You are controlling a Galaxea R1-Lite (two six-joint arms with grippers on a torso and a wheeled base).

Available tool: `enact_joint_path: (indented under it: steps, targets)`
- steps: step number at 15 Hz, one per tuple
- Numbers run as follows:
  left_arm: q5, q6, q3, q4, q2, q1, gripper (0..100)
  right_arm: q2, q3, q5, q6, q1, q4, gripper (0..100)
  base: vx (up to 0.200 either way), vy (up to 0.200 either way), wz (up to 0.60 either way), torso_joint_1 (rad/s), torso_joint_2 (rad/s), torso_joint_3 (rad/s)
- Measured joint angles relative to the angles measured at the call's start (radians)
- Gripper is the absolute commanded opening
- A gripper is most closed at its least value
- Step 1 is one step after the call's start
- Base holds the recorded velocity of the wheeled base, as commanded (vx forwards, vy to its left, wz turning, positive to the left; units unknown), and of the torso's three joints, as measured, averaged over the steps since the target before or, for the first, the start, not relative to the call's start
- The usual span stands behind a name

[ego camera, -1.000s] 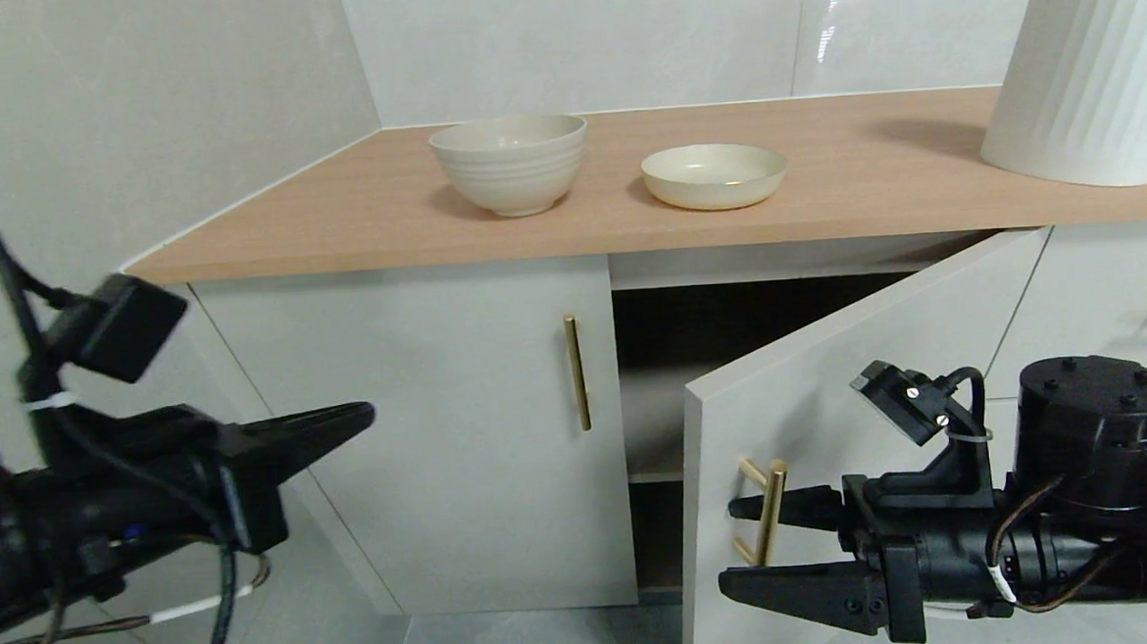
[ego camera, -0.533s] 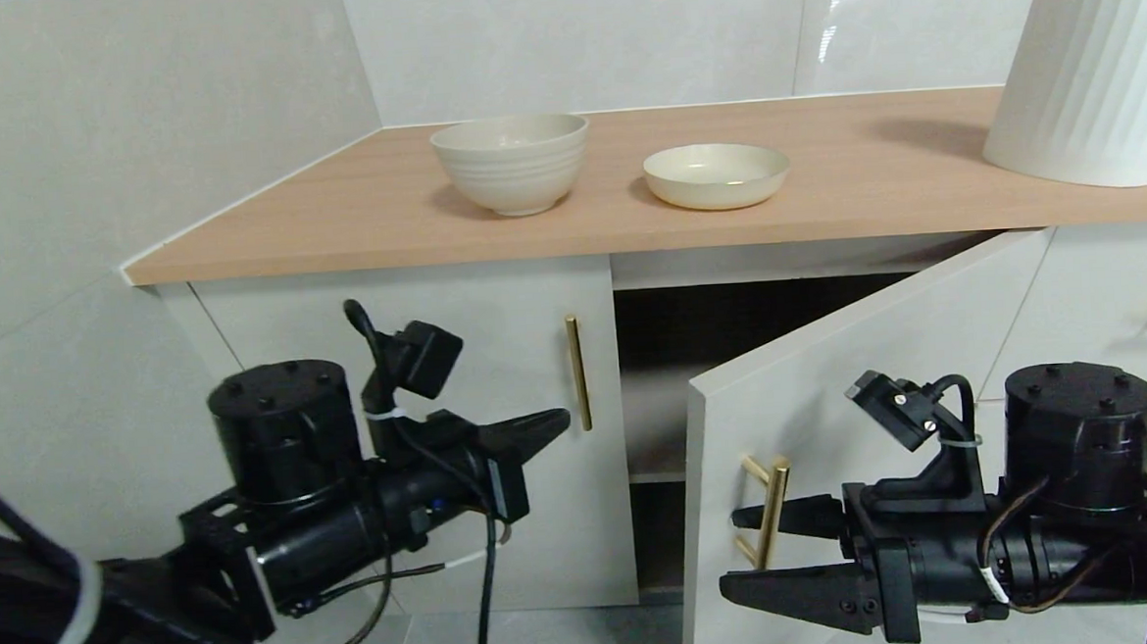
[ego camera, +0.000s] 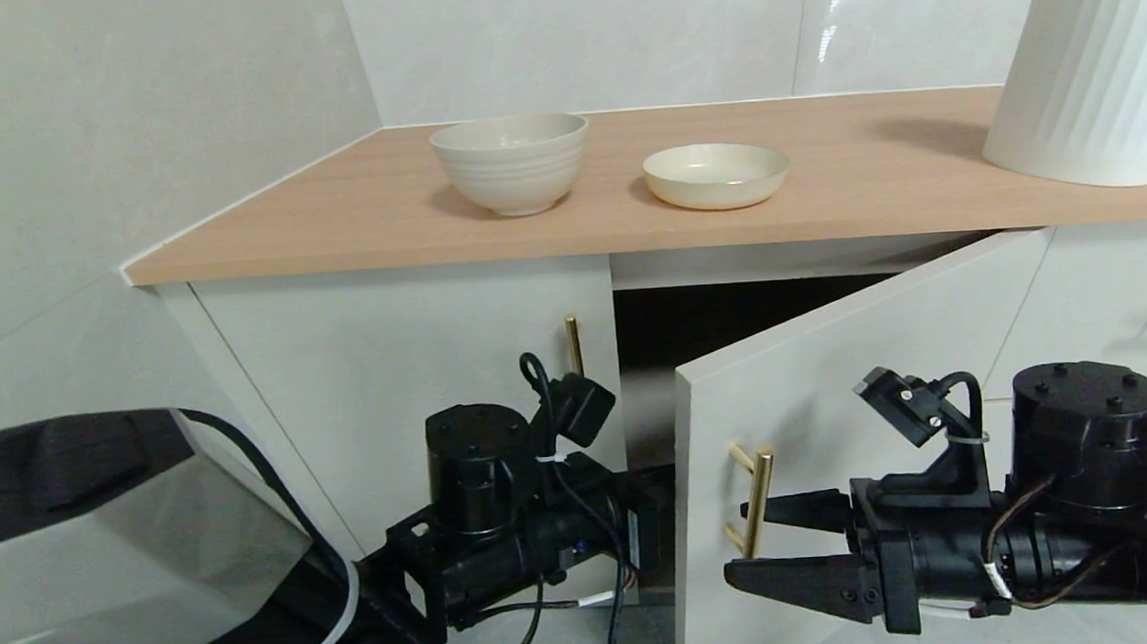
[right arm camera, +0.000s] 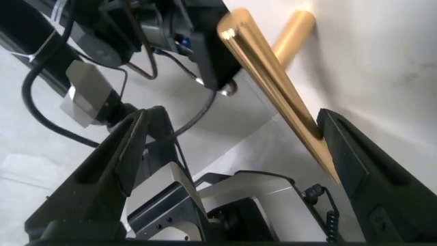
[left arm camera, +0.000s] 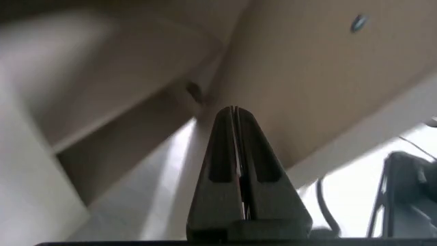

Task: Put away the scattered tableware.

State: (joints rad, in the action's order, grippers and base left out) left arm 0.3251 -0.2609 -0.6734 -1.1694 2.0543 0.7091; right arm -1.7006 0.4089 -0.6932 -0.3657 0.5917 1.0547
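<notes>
Right jaws: spread wide, one on each side of the brass handle [ego camera: 755,499] of the open cabinet door [ego camera: 831,367], not clamped on it.
Right arm [ego camera: 988,546]: low and level, pointing toward the robot's left.
Left jaws: pressed shut, empty, tips inside the cabinet opening [ego camera: 720,314].
Left arm [ego camera: 506,541]: low, level, pointing rightward.
Tableware: ribbed bowl [ego camera: 510,163] and shallow dish [ego camera: 716,174] stand side by side, apart, on the bench [ego camera: 333,227].

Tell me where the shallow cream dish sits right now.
In the head view the shallow cream dish sits on the wooden countertop, just right of the ribbed bowl and apart from it, above the open cabinet door.
</notes>
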Motion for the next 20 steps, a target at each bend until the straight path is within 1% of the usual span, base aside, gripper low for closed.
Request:
enact_joint_path:
  steps: [2, 5, 7, 9, 10, 12, 13, 14, 15, 16, 18, 19, 20]
  targets:
    - [0.011, 0.0, -0.033, 0.009, 0.015, 0.011, 0, 0.007, -0.013, 0.014, 0.004, -0.01, -0.002, 100, 0.0, 0.0, 0.0, 0.0, 0.0, 0.0]
    - [0.014, 0.001, -0.041, 0.01, 0.012, 0.034, 0, 0.057, -0.07, 0.019, 0.02, -0.07, -0.009, 100, 0.0, 0.0, 0.0, 0.0, 0.0, 0.0]
    - [0.014, 0.001, -0.041, 0.01, -0.004, 0.043, 0, 0.117, -0.164, 0.02, 0.089, -0.128, -0.013, 100, 0.0, 0.0, 0.0, 0.0, 0.0, 0.0]
    - [0.017, 0.001, -0.036, 0.01, -0.022, 0.053, 0, 0.173, -0.244, 0.025, 0.135, -0.16, -0.015, 100, 0.0, 0.0, 0.0, 0.0, 0.0, 0.0]
    - [0.016, 0.001, -0.033, 0.01, -0.031, 0.057, 0, 0.2, -0.267, 0.053, 0.148, -0.168, -0.016, 100, 0.0, 0.0, 0.0, 0.0, 0.0, 0.0]
    - [0.016, 0.001, -0.03, 0.01, -0.044, 0.061, 0, 0.241, -0.295, 0.142, 0.189, -0.173, -0.025, 100, 0.0, 0.0, 0.0, 0.0, 0.0, 0.0]
    - [0.016, 0.0, -0.031, 0.01, -0.048, 0.062, 0, 0.256, -0.297, 0.232, 0.214, -0.173, -0.032, 100, 0.0, 0.0, 0.0, 0.0, 0.0, 0.0]
    - [0.017, 0.0, -0.031, 0.01, -0.051, 0.063, 0, 0.276, -0.294, 0.291, 0.232, -0.172, -0.048, 100, 0.0, 0.0, 0.0, 0.0, 0.0, 0.0]
    - [0.016, 0.0, -0.032, 0.01, -0.053, 0.063, 0, 0.311, -0.283, 0.309, 0.243, -0.17, -0.092, 100, 0.0, 0.0, 0.0, 0.0, 0.0, 0.0]
    - [0.016, 0.001, -0.034, 0.011, -0.053, 0.064, 0, 0.355, -0.265, 0.317, 0.251, -0.171, -0.172, 100, 0.0, 0.0, 0.0, 0.0, 0.0, 0.0]
    - [0.016, 0.001, -0.041, 0.019, -0.054, 0.066, 0, 0.464, -0.192, 0.325, 0.26, -0.173, -0.453, 100, 0.0, 0.0, 0.0, 0.0, 0.0, 0.0]
    - [0.016, 0.0, -0.043, 0.022, -0.054, 0.069, 0, 0.514, -0.147, 0.328, 0.262, -0.173, -0.564, 100, 0.0, 0.0, 0.0, 0.0, 0.0, 0.0]
    - [0.017, 0.001, -0.045, 0.023, -0.053, 0.07, 0, 0.558, -0.114, 0.329, 0.264, -0.173, -0.628, 100, 0.0, 0.0, 0.0, 0.0, 0.0, 0.0]
